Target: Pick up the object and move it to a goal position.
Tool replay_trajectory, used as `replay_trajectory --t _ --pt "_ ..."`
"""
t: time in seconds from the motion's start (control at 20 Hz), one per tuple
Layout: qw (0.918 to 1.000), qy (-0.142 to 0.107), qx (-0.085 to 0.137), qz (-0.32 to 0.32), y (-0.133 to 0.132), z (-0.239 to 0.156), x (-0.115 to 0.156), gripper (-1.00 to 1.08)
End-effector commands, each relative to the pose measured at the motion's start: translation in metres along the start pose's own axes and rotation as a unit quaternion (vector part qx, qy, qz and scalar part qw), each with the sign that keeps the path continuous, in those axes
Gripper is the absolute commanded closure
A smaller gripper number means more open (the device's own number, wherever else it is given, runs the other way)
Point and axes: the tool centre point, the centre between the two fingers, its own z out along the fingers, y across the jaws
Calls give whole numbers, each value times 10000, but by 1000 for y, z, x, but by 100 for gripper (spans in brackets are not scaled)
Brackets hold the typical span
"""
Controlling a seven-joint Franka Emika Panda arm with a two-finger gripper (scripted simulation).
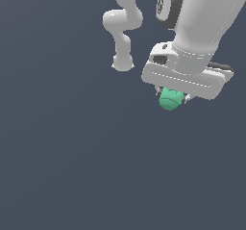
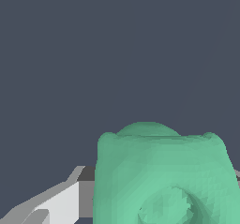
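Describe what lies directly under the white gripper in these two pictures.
A mint-green blob sits between the fingers of the gripper, bulging out below its white body. The fingertips and contact points are mostly covered by the blob; only bits of the grey-white fingers show on either side of it.

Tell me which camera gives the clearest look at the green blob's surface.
The wrist view. The mint-green blob fills much of that picture, showing its lumps and a round dimple. The exterior view shows it only small, tucked under the white tool, upper part hidden.
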Motion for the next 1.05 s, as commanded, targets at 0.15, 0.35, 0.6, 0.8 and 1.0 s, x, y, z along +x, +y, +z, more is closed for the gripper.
replay_trajectory --t 0.15,0.35,0.6,0.8,1.0 --pt "10000 -5 0 2 -21 -30 3 108" --pt "10000 -5 0 2 -32 -44 5 108" --pt "10000 -5 0 2 -40 -55 6 108" --pt "10000 -6 2 0 -43 -59 7 108" --pt "10000 -6 2 0 -44 -61 7 108"
